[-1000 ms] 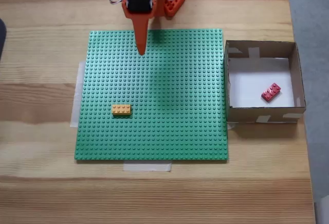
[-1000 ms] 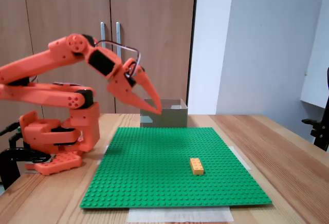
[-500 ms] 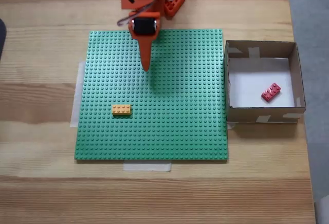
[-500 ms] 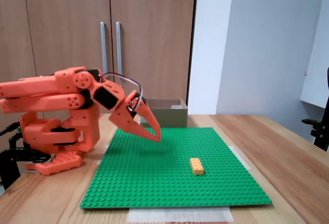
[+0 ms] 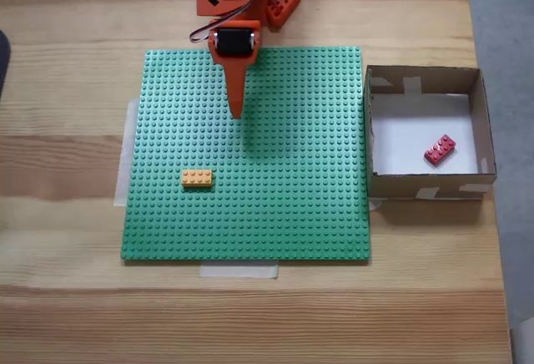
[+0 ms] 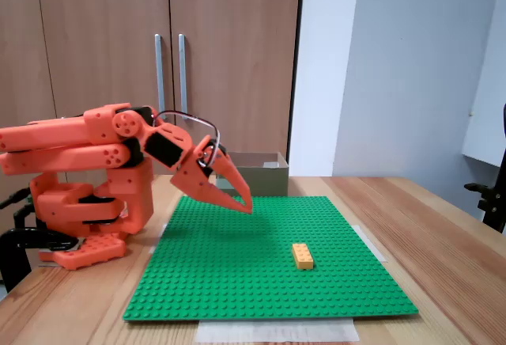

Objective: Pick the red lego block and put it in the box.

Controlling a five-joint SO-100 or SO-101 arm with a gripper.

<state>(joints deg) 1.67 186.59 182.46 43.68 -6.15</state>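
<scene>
Already the red lego block [image 5: 440,149] lay inside the box [image 5: 424,186], on its white floor near the right wall, long axis running diagonally toward the box's far right corner. The gripper [image 5: 236,112] hung low over the far-middle part of the green baseplate [image 5: 292,214], its fingers pinched together and empty, pointing toward the near edge. The brick sat well off to its right in the top-down fixed view, so I judged nothing remained to carry.

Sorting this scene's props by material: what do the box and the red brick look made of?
The box looks like brown cardboard, matte, with pale tape strips and a white bottom. The red lego block looks like glossy moulded plastic, studded on top.
</scene>
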